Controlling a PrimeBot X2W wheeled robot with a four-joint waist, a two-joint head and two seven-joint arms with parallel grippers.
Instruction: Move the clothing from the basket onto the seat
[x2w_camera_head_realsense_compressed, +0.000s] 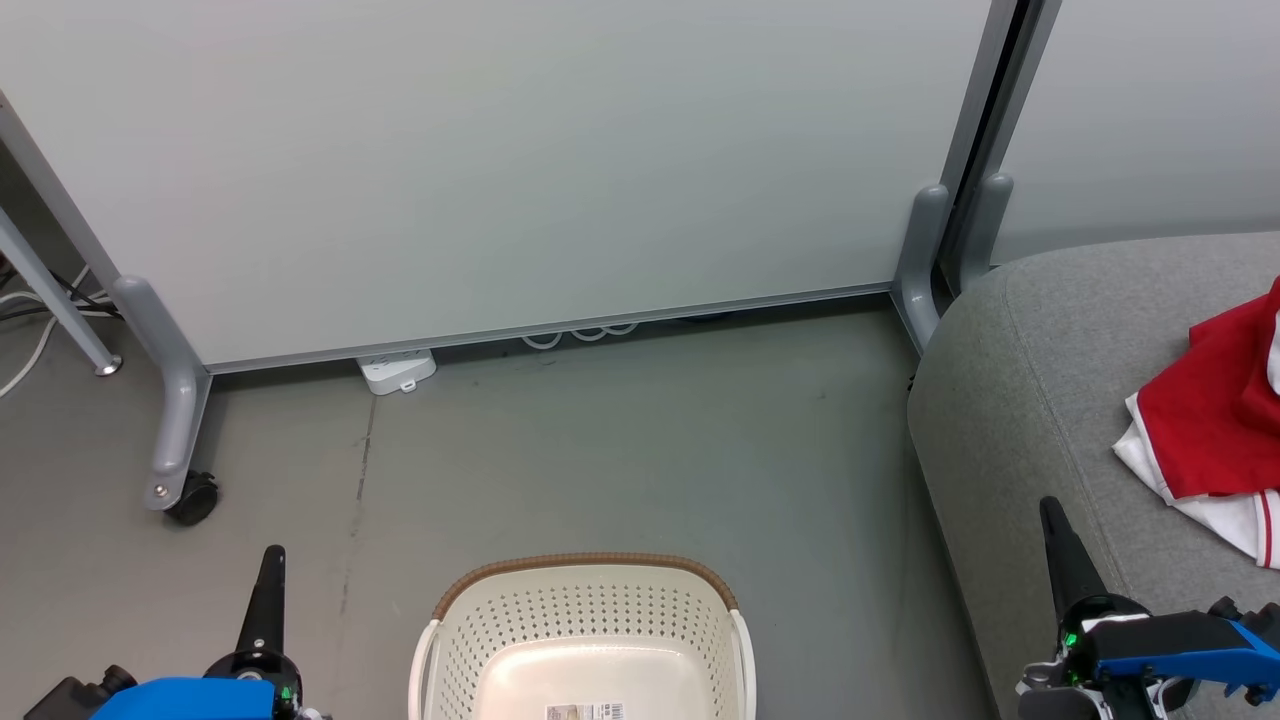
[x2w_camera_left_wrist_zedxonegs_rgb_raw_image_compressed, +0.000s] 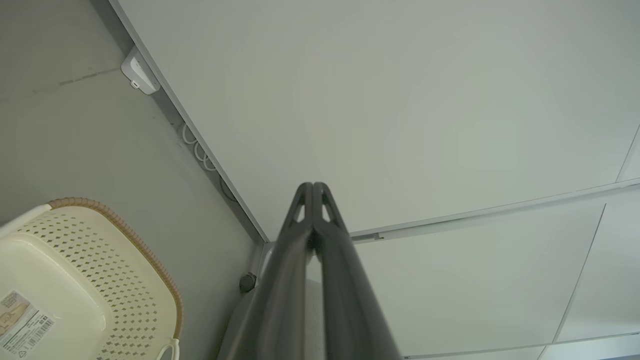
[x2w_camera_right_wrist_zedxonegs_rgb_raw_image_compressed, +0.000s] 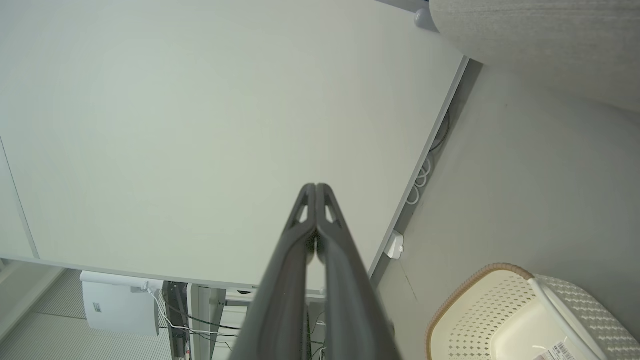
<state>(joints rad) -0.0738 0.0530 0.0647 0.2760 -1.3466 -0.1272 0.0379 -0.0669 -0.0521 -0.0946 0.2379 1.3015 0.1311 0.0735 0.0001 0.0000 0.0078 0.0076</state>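
- Pointing up-frame at 7 o'clock of the head view, left gripper (x2w_camera_head_realsense_compressed: 272, 558) has fingers pressed together with nothing between them; its wrist view agrees.
- Same for right gripper (x2w_camera_head_realsense_compressed: 1050, 512) at 5 o'clock: fingers pressed together and empty, overlapping the front edge of the seat (x2w_camera_head_realsense_compressed: 1030, 380) in view.
- Between them at 6 o'clock, basket (x2w_camera_head_realsense_compressed: 585, 562) sits on the floor (x2w_camera_head_realsense_compressed: 650, 450). Its visible bottom is bare except for a label; the near part is cut off.
- Red-and-white clothing (x2w_camera_head_realsense_compressed: 1215, 420) at 3 o'clock is heaped on the seat, partly out of frame.
- Transfer looks done or nearly done, though a leftover piece could hide in the basket's unseen part.
- Risk: the right fingertips look well clear of the seat fabric, but a low sideways swing could snag the weave or drag the white hem off the edge. A careless left arm could knock the light basket.
- Grey floor, smooth and scuffed. Pale partition panel (x2w_camera_head_realsense_compressed: 500, 150) spans 12 o'clock, caster (x2w_camera_head_realsense_compressed: 192, 498) at 8 o'clock, power strip (x2w_camera_head_realsense_compressed: 397, 372) at 9 o'clock beneath it.
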